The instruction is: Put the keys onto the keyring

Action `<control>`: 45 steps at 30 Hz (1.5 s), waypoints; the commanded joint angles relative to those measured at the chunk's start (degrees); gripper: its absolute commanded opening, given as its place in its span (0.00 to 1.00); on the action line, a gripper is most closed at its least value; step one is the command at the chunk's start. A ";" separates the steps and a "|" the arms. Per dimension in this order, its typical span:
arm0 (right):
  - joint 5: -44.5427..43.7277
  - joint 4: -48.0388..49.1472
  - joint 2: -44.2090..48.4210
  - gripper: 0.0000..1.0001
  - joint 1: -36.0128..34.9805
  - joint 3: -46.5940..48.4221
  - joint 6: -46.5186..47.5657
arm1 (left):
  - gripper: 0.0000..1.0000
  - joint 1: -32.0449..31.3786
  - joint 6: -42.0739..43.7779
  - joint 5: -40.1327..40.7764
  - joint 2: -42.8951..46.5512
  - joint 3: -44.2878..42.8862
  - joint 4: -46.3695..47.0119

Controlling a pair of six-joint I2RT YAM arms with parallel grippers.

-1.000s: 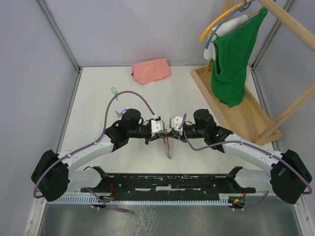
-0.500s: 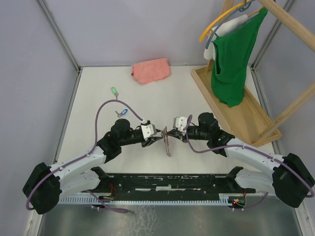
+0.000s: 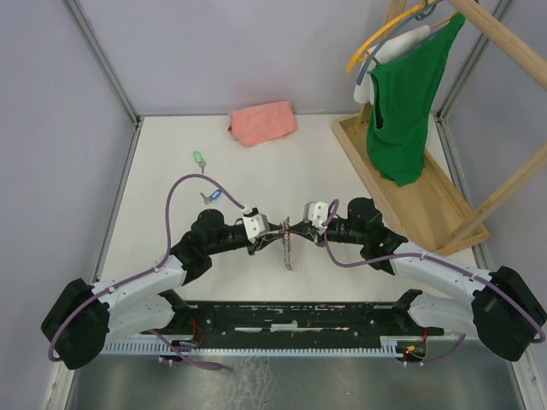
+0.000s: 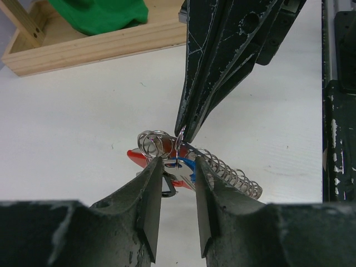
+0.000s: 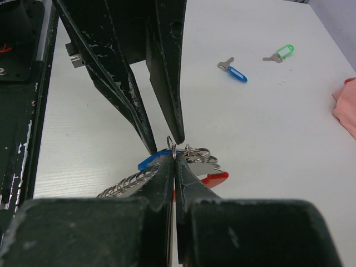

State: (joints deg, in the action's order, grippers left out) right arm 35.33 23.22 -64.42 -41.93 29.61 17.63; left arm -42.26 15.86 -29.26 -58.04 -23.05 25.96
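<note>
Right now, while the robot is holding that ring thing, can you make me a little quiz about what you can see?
1. True or false: the right hand is pinched shut on the keyring.
2. Which loose key lies nearer the keyring? A: the blue key. B: the green key. C: both are touching it.
3. Fill the gap: the crumpled cloth at the far side is ____.

Key: 1 true; 2 A; 3 pink.
</note>
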 commanded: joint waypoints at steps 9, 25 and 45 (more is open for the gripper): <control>0.18 10.64 2.67 0.01 0.18 -1.49 -3.56 | 0.03 -0.19 -0.95 -2.74 -1.19 -3.05 0.25; -8.71 58.14 -8.59 0.01 0.10 -10.24 -22.15 | 0.03 -0.91 -5.02 -5.65 -4.08 -0.99 2.47; -13.81 59.39 -12.35 0.01 -2.36 -10.22 -21.56 | 0.03 -5.60 -15.36 7.17 -4.99 3.83 25.53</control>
State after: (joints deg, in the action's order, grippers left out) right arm 23.38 74.61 -76.36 -44.07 17.96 -3.20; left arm -46.33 5.28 -23.22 -64.18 -20.60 44.60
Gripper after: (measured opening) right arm 0.011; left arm 0.035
